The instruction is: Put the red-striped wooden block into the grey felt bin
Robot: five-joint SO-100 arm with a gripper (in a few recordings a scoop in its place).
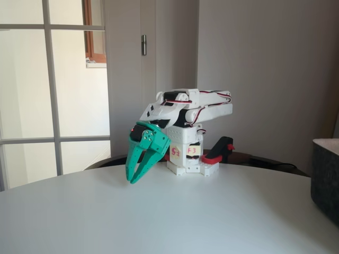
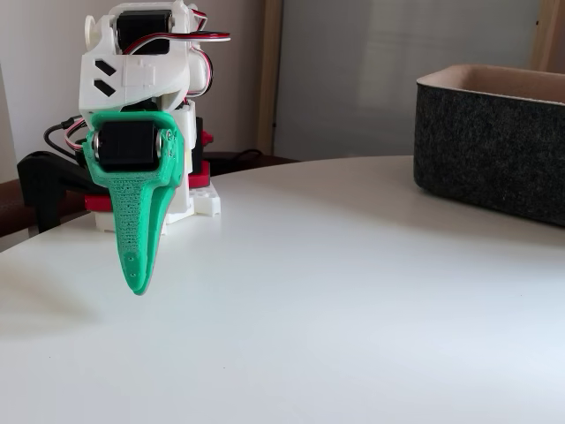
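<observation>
The arm sits folded at the far side of the white worktop, its green pincer hanging tips-down just in front of the base and a little above the surface. In one fixed view the two fingers show a narrow wedge of gap that closes toward the tips, so the pincer is nearly shut and grips nothing; seen edge-on in the other fixed view it reads as a single blade. The bin stands well apart from the pincer, at the right edge of both fixed views, upright, its paler rim catching the light. The block cannot be made out anywhere on the worktop; it may lie outside what the cameras cover or behind the arm. That is the main risk from here: with no block located, any reach would be blind, and a pincer sweeping low could knock the block away or off the rounded worktop edge before closing on it. A second risk is the narrow finger gap, since descending onto the block without spreading the fingers first would push it flat or skid it aside. Later, the tall straight wall of the bin could catch a carried block if the arm travels toward it too low, and an early release would drop the block outside.
</observation>
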